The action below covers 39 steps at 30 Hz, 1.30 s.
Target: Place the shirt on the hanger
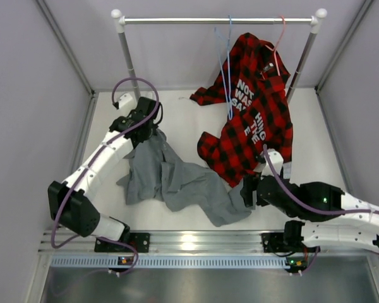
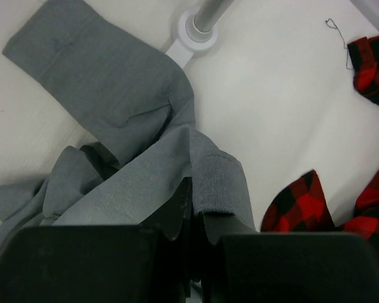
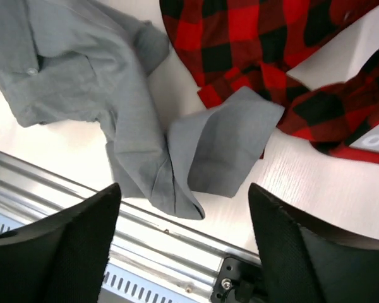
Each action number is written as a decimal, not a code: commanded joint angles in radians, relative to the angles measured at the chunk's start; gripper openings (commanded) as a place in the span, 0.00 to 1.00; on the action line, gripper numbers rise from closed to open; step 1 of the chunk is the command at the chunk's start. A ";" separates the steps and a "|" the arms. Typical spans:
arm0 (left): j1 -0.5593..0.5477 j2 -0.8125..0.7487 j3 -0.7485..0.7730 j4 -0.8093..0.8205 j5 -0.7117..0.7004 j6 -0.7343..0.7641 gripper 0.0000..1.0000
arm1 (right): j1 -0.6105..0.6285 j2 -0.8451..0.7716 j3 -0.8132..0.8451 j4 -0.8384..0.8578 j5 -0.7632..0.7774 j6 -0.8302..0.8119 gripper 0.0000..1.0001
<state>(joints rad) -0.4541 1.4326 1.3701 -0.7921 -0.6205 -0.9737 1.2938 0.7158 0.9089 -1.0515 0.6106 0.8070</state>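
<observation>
The grey shirt [image 1: 177,180] lies crumpled on the white table between the two arms. My left gripper [image 1: 142,130] is at its far left end, and its jaws are shut on a fold of the grey fabric [image 2: 218,183]. My right gripper [image 1: 247,189] hovers over the shirt's near right corner [image 3: 221,145], open, with nothing between its fingers [image 3: 69,240]. The light-blue hanger [image 1: 228,82] hangs from the rail at the back, in front of the plaid shirt.
A red-and-black plaid shirt [image 1: 252,120] hangs on a pink hanger [image 1: 279,38] from the rail [image 1: 215,20] and spreads onto the table. The rack's left post base [image 2: 196,28] stands near the left gripper. An aluminium rail [image 3: 145,246] runs along the near edge.
</observation>
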 commanded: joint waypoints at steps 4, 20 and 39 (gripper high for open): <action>0.037 0.006 -0.006 0.106 0.146 0.021 0.00 | 0.010 0.244 0.335 0.063 0.107 -0.314 0.89; 0.037 -0.231 -0.152 0.122 0.246 0.027 0.00 | -0.208 0.809 0.348 0.937 -0.400 -0.626 0.68; -0.170 -0.373 -0.411 0.431 0.512 0.216 0.10 | -0.389 0.646 0.303 0.639 -0.127 -0.693 0.00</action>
<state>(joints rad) -0.5373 1.1252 1.0115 -0.5293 -0.1738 -0.8055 0.9707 1.4521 1.2045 -0.2871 0.4103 0.1341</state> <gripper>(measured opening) 0.067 0.006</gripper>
